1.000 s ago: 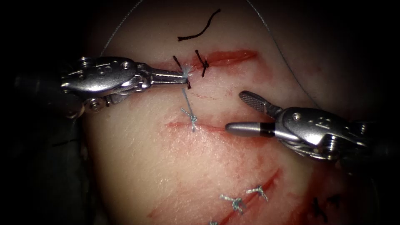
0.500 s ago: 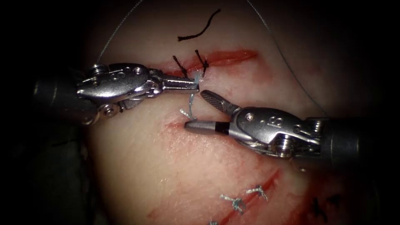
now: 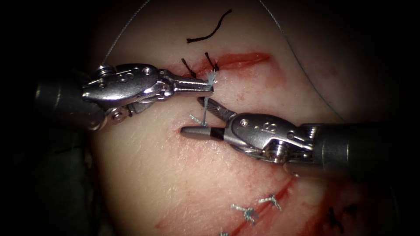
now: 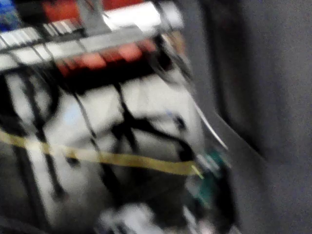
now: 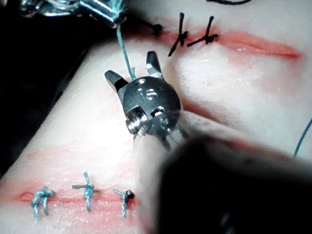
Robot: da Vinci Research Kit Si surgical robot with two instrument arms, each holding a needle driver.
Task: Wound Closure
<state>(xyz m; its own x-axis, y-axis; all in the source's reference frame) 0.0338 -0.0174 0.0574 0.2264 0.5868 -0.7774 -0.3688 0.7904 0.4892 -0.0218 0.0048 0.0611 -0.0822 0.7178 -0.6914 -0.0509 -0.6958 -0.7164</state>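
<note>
Endoscope view: our left tool (image 3: pixel 209 88) pinches the pale thread (image 3: pixel 203 111) taut above its knot. Our right tool (image 3: pixel 200 117) gapes around that strand, over the tissue (image 3: pixel 144 175). Dark stitches (image 3: pixel 211 63) cross the upper cut (image 3: pixel 240 59).

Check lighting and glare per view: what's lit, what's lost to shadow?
Endoscope view: light pools on the tissue, edges fall to black; glare on the left tool, shut on the thread, and the right tool, open around it, holding nothing. Right wrist view: tissue brightly lit, the right tool's shaft a dark shadowed mass.
</note>
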